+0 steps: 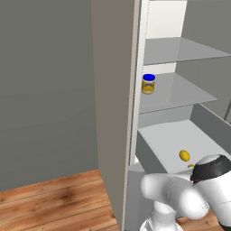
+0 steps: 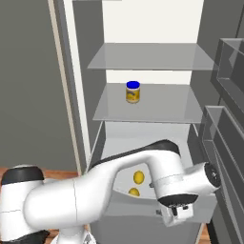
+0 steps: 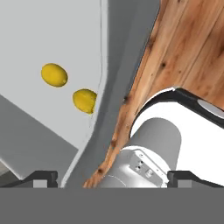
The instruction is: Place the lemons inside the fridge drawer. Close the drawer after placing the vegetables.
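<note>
Two small, bright yellow lemons (image 2: 138,177) lie close together on the pale floor of the pulled-out fridge drawer (image 2: 114,143), below two grey shelves and a blue-lidded jar (image 2: 133,91). The gripper (image 2: 178,212) hangs released and empty over the drawer's front edge. What probably remains is closing the drawer: press squarely on the front panel and push straight in, so it slides without skewing.

Pulled-out fridge drawer (image 2: 200,202) with 2 lemons (image 2: 138,177) inside
</note>
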{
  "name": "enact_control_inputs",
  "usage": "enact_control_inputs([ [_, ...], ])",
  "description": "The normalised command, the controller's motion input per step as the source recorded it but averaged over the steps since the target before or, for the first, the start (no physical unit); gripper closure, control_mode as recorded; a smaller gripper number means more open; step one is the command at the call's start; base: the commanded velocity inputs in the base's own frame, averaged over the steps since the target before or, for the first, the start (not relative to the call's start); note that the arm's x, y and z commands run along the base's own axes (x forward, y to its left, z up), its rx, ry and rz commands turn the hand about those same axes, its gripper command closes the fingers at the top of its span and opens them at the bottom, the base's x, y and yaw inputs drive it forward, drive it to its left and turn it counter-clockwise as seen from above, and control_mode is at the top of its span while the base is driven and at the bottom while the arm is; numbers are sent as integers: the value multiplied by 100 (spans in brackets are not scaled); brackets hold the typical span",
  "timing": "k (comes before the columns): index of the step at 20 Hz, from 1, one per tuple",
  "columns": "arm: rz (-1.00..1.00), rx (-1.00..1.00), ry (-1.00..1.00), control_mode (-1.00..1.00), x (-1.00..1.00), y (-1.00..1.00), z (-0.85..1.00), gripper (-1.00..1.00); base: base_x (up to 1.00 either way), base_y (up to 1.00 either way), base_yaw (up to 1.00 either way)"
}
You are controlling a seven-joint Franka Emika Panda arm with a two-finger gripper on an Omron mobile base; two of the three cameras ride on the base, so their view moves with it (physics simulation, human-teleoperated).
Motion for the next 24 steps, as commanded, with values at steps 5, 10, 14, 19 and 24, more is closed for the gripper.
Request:
enact_control_inputs([
  [5, -17, 0, -3, -100, -76, -12, -60, -100, 0, 0, 0],
  [10, -15, 0, 0, -100, -8, 0, -61, -100, 0, 0, 0],
  [14, -13, 0, 0, -100, 39, 0, -40, -100, 0, 0, 0],
  [19, -9, 3, 0, -100, 69, 0, -17, -100, 0, 0, 0],
  [24, 0, -1, 3, -100, 40, -5, -20, -100, 0, 0, 0],
])
